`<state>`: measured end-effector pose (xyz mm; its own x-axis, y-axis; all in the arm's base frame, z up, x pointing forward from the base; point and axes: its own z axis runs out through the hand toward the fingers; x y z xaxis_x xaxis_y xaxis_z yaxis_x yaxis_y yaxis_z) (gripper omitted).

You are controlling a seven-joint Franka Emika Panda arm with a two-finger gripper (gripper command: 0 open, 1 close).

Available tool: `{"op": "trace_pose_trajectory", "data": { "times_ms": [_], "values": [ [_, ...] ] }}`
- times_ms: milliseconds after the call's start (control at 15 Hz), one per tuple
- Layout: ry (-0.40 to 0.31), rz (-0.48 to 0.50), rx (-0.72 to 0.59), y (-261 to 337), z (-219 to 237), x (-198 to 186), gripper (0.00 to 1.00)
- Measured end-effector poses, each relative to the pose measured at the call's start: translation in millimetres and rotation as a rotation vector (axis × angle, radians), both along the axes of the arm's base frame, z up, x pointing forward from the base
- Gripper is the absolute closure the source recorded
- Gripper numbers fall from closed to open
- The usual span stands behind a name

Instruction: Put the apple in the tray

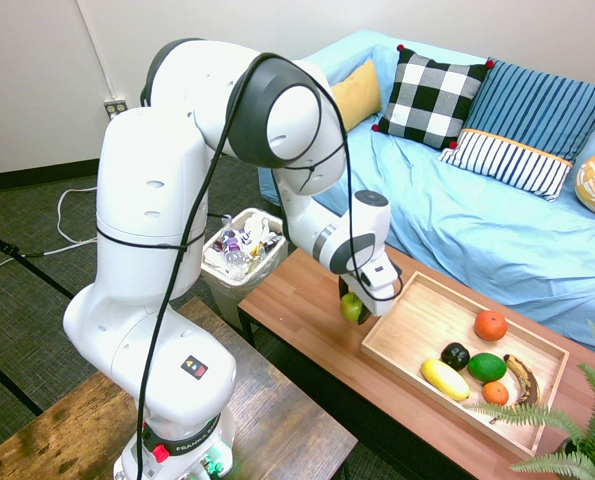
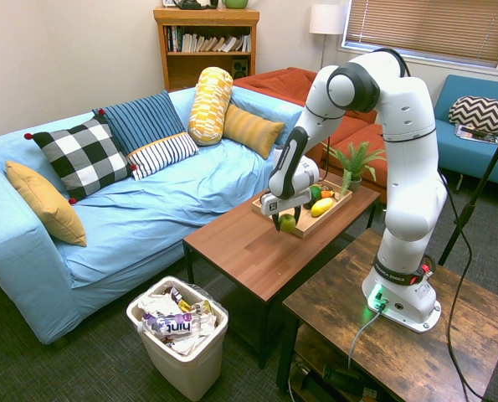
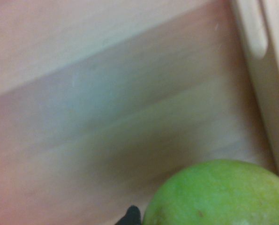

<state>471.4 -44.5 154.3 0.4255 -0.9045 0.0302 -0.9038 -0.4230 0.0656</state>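
The gripper (image 1: pixel 352 306) pinches the apple (image 1: pixel 351 308) above the table (image 1: pixel 297 310) (just beside the tray (image 1: pixel 397 345)).

The long coffee table (image 1: pixel 307 320) of reddish-brown wood stands just beside the blue sofa (image 1: pixel 477 220). On it lies the tray (image 1: pixel 414 322) of light wood, at one end. A potted fern (image 2: pixel 355 161) stands past the tray.

coffee table (image 1: pixel 307 330): set before blue sofa (image 1: pixel 477 220) | checked pillow (image 1: pixel 432 98): propped on sofa | waste bin (image 2: pixel 178 333): placed near table's end | fern (image 1: pixel 567 430): seen at near right
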Motion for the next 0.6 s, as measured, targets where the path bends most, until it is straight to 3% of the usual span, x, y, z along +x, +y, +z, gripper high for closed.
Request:
{"op": "trace_pose_trajectory", "data": {
  "times_ms": [267, 600],
  "values": [
    [-0.018, -0.047, -0.012, -34.4, 25.2, 47.6, 1.00],
    [-0.017, -0.143, -0.032, -94.3, 15.7, 81.5, 1.00]
  ]
}}
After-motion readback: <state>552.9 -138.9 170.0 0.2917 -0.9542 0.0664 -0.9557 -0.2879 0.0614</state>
